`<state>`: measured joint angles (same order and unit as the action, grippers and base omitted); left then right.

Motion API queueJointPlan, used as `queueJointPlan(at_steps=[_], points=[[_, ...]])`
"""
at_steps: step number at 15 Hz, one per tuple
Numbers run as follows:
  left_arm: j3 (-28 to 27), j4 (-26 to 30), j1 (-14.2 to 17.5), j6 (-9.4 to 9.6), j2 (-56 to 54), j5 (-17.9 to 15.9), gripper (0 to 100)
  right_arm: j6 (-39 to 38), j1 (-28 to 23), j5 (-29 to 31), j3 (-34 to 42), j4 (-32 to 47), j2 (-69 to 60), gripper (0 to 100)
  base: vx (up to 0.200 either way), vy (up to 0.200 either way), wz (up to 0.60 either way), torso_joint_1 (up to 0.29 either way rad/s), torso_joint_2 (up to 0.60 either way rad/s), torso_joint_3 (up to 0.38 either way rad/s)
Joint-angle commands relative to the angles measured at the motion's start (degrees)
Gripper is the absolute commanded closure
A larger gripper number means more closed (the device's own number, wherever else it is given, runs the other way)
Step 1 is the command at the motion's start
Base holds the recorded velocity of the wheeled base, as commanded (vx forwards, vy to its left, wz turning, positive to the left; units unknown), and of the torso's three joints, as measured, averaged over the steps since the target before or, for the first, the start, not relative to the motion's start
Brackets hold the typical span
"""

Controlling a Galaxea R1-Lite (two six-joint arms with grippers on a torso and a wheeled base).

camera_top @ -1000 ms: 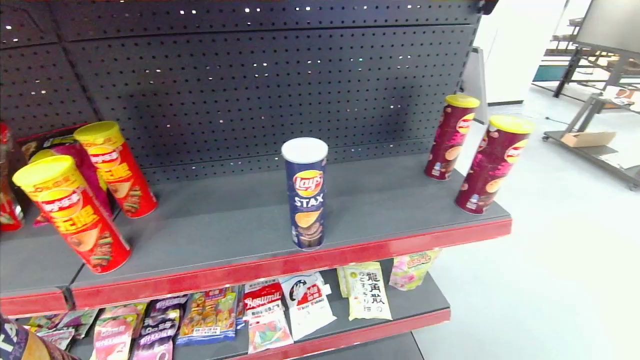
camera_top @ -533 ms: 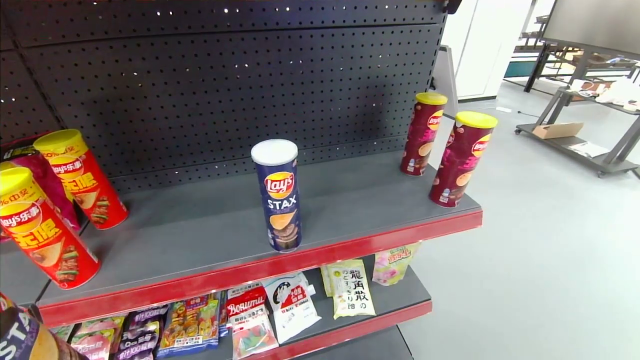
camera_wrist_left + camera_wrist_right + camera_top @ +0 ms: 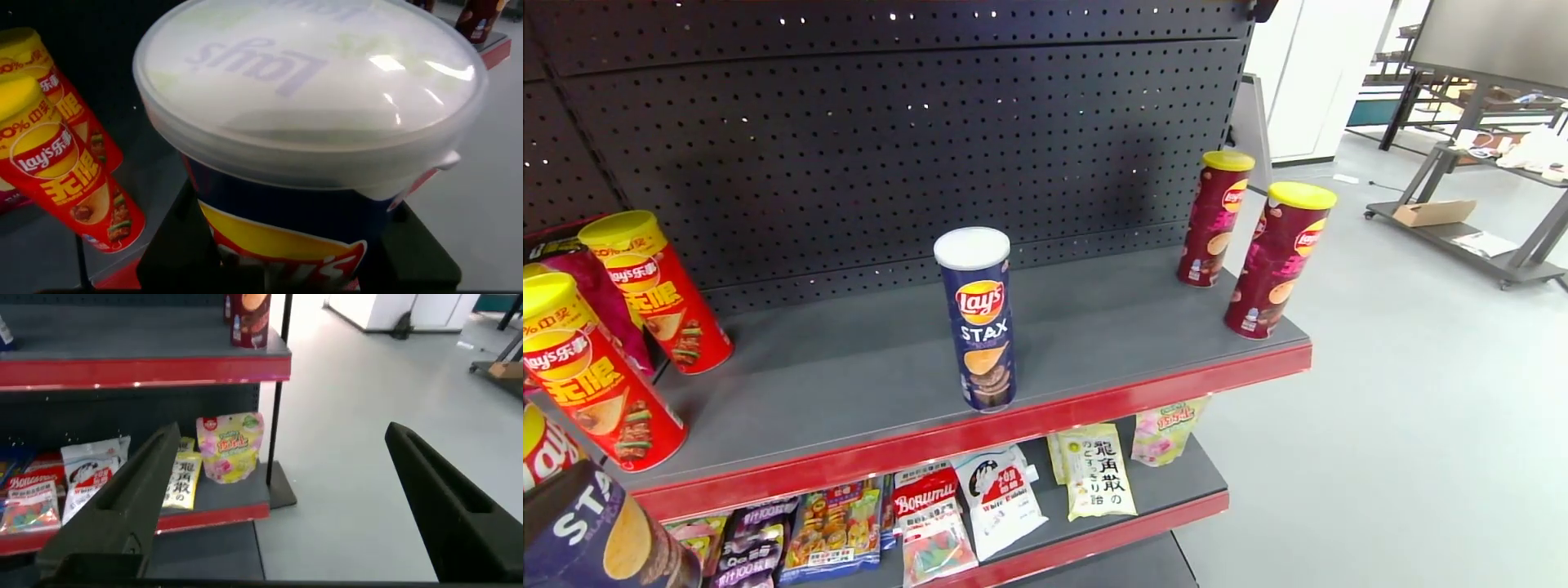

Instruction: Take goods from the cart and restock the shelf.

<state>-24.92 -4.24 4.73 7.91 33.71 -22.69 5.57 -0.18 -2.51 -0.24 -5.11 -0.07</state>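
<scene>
Low at the robot's left, the left gripper is clamped on a navy chip can, likely bound for the shelf beside its upright twin at the front edge; the right gripper hangs wide open, holding nothing.

Lone can at shelf front, pair right, left group perhaps three

The blue can I carry on my left side rises higher in the head view's lower-left corner and shows far more of its side than half a second ago. It now seems to overlap the near red can. My head camera swings right early in the second, then settles.
</scene>
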Motion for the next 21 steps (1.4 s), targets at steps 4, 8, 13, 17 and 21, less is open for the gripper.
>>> queueJointPlan(at_steps=[4, 8, 13, 17, 21], points=[[0.1, -0.2, 0.0, 0.00, 1.4, -0.6, 100, -6.5, 0.1, 2.5, 0.1, 5.6, 0.1, 0, 0.000, 0.000, 0.00, 0.000, 0.00, 0.000], [0.1, -0.2, 0.0, 0.00, 1.7, -0.7, 100, -5.6, 0.2, 3.2, 0.2, 5.4, 0.1, 0, 0.000, 0.000, 0.00, 0.000, 0.00, 0.000], [-0.1, -1.6, 0.0, 0.35, 8.8, -0.8, 100, -5.6, 0.2, 3.2, 0.2, 5.4, 0.1, 0, 0.000, 0.000, 0.00, 0.000, 0.00, 0.000], [-0.3, -19.2, 0.0, 0.70, 24.9, -0.1, 100, -5.6, 0.2, 3.2, 0.2, 5.4, 0.1, 0, 0.000, 0.000, 0.00, 0.000, 0.00, 0.000], [-2.0, -27.0, -3.6, 0.53, 35.1, 0.5, 100, -5.6, 0.2, 3.2, 0.2, 5.4, 0.1, 0, 0.000, 0.000, 0.00, 0.000, 0.00, 0.000]])
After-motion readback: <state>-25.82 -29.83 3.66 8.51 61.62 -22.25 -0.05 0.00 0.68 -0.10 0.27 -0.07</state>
